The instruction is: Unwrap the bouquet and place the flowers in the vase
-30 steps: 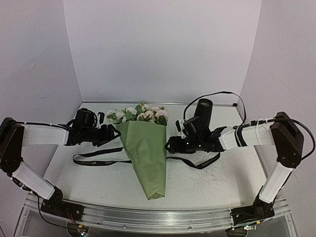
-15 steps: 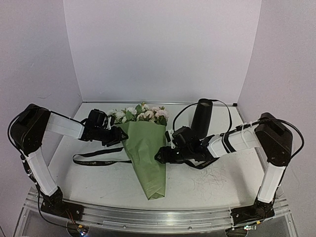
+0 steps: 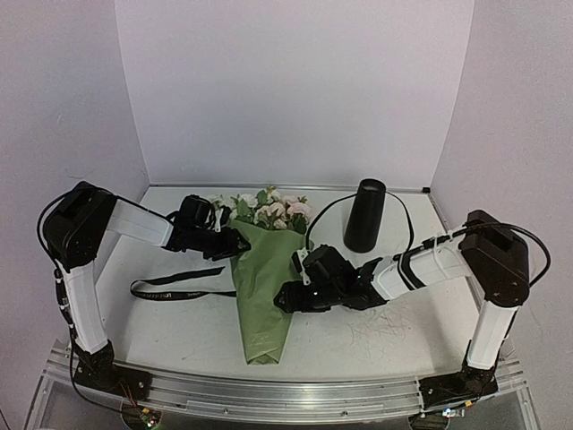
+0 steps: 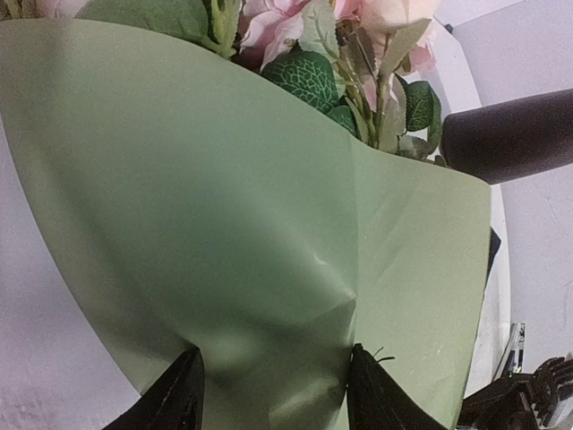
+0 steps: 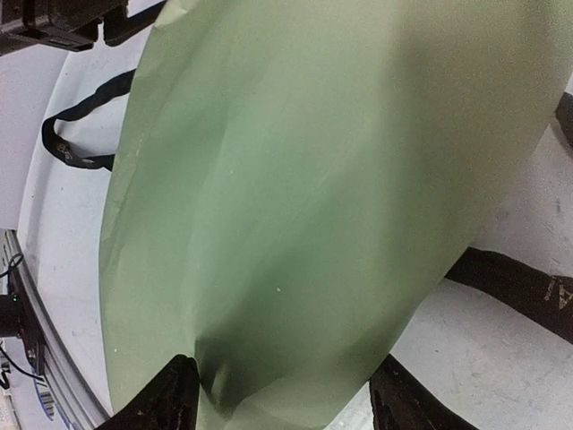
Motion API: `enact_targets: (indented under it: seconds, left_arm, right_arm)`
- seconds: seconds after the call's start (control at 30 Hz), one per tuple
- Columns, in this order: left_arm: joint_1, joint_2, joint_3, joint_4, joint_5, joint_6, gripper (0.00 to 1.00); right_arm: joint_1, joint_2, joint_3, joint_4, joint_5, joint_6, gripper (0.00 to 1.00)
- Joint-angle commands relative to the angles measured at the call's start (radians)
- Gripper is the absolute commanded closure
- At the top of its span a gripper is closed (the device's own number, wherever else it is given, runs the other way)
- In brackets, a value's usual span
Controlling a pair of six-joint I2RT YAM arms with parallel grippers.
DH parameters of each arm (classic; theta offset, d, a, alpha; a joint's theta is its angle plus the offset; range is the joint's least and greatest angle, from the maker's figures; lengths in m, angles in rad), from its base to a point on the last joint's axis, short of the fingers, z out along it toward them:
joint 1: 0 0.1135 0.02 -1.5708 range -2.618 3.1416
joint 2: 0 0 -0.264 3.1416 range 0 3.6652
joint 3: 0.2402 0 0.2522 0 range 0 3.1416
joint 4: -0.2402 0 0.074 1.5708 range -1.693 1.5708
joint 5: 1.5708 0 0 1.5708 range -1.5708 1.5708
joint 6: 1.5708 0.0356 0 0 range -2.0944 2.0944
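Observation:
The bouquet (image 3: 264,287) lies on the table, a green paper cone with its tip toward me and tilted to the left. The flowers (image 3: 269,210), pink and white, stick out of its far end, and the left wrist view shows the flowers (image 4: 358,36) close up. My left gripper (image 3: 235,244) holds the cone's upper left side; the paper (image 4: 224,179) creases between the left gripper's (image 4: 273,358) fingers. My right gripper (image 3: 285,298) clasps the cone's right side lower down, paper (image 5: 313,179) filling the right gripper (image 5: 285,367). The black vase (image 3: 365,215) stands upright at the back right.
A black ribbon (image 3: 170,288) lies loose on the table left of the cone and runs under it; the ribbon (image 5: 519,287) comes out on the right side too. The vase (image 4: 510,134) is close to the right of the blooms. White walls close the table on three sides.
Both grippers moved inward onto the cone and narrowed on its paper. The bouquet swung, its tip shifting left and its blooms right. The right arm no longer covers the vase.

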Motion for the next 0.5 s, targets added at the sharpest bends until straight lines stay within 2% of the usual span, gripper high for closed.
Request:
enact_targets:
  seconds: [0.0, 0.13, 0.23, 0.37, 0.47]
  left_arm:
    - [-0.037, 0.039, 0.075, 0.086, 0.034, 0.029, 0.45]
    - [-0.051, 0.072, 0.111, 0.095, 0.051, 0.024, 0.44]
    - [-0.052, 0.046, 0.101, 0.095, 0.03, 0.026, 0.44]
    - [-0.048, -0.047, 0.033, 0.093, -0.061, 0.043, 0.36]
    - [-0.042, -0.134, -0.038, 0.09, -0.108, 0.042, 0.24]
  right_arm:
    - [0.001, -0.079, -0.033, -0.039, 0.084, 0.019, 0.35]
    - [0.0, -0.1, -0.029, -0.095, 0.146, 0.031, 0.34]
    - [-0.005, -0.139, -0.036, -0.112, 0.165, 0.031, 0.25]
    - [-0.01, -0.165, -0.008, -0.108, 0.122, -0.002, 0.22]
    - [-0.009, -0.159, 0.034, -0.075, 0.035, -0.052, 0.23]
